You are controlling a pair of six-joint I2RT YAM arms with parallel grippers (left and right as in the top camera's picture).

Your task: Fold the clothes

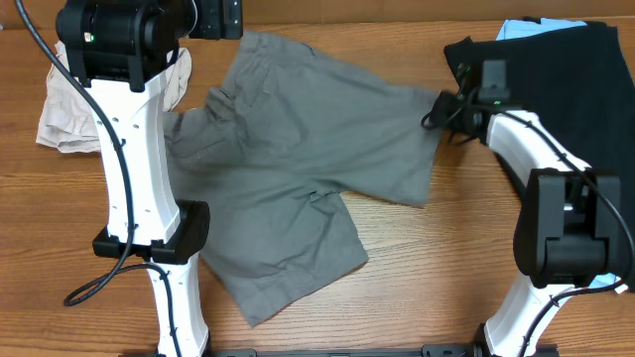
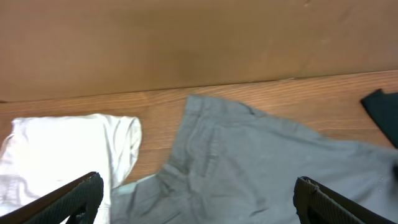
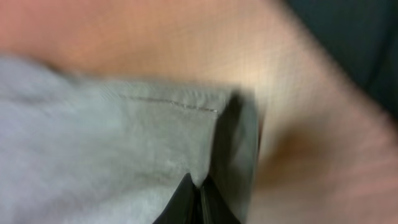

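The grey shorts [image 1: 298, 159] lie spread across the middle of the wooden table, one leg reaching toward the front, the other toward the right. My right gripper [image 1: 444, 102] is shut on the hem corner of the right leg, seen close and blurred in the right wrist view [image 3: 198, 190], where the grey fabric [image 3: 112, 143] fills the left side. My left gripper [image 2: 199, 196] is open above the waist end of the shorts [image 2: 261, 162]; in the overhead view the left arm hides it.
Small beige shorts [image 1: 64, 124] lie at the far left, pale in the left wrist view [image 2: 56, 149]. A large black garment [image 1: 561, 74] lies at the far right over something light blue [image 1: 516, 28]. The arm bases stand at the table's front.
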